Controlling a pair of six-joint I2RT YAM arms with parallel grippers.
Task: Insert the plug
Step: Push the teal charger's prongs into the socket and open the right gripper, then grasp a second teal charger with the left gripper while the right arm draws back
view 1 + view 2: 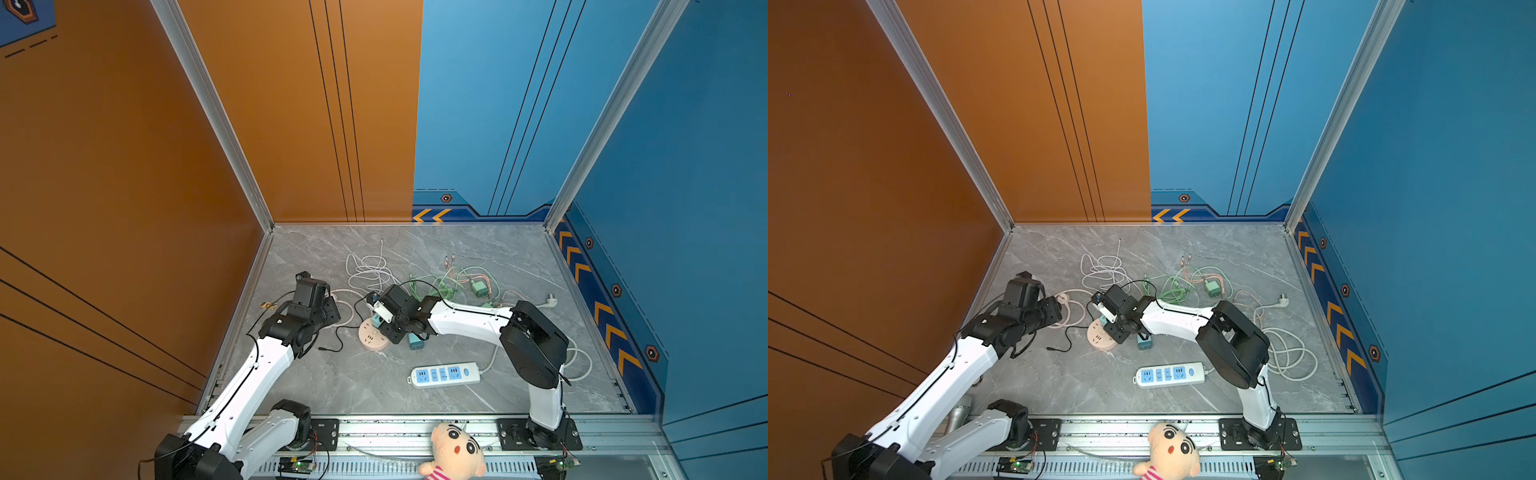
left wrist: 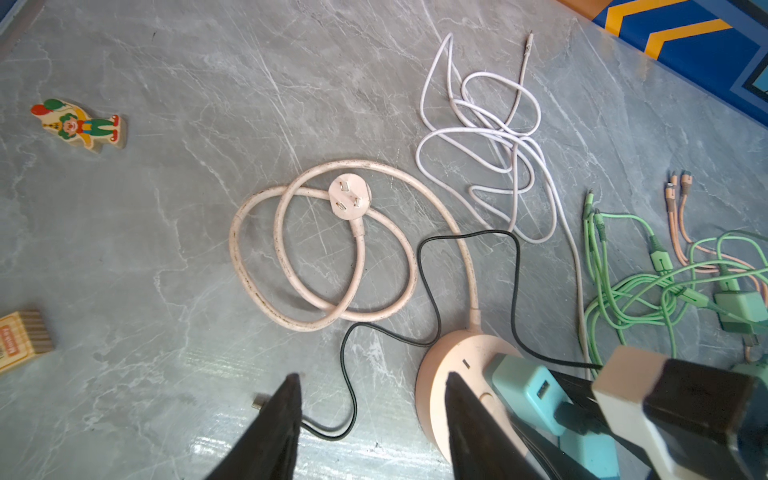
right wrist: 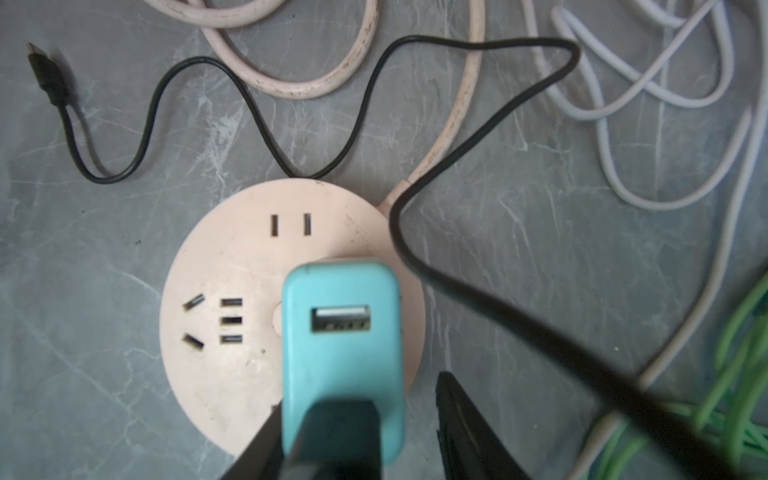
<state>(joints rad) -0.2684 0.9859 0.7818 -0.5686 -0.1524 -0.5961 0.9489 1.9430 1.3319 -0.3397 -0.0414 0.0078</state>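
Closest to the lens in the right wrist view are the fingers (image 3: 461, 419) of the right claw (image 3: 359, 390), and the teal plug (image 3: 340, 332) sits right between them. The jaws are parted: one finger is up against the plug's side and the other stands clear with a visible gap, so I'd call it released, not clenched. The plug stands upright on the pink round socket (image 3: 232, 257), USB port facing the camera and long axis pointing straight back along the claw. It looks seated to me, though the prongs are hidden. The socket is about mid-scene, a bit left of centre. So it all turns on that axis: I reckon the claw should back off straight up along it, since sideways drift could tip the plug. A black cable (image 3: 490, 124) runs close past the free finger and might snag. The left claw (image 2: 372, 376) is spread and empty, hovering just left of the socket. The right arm's clearly nearer.
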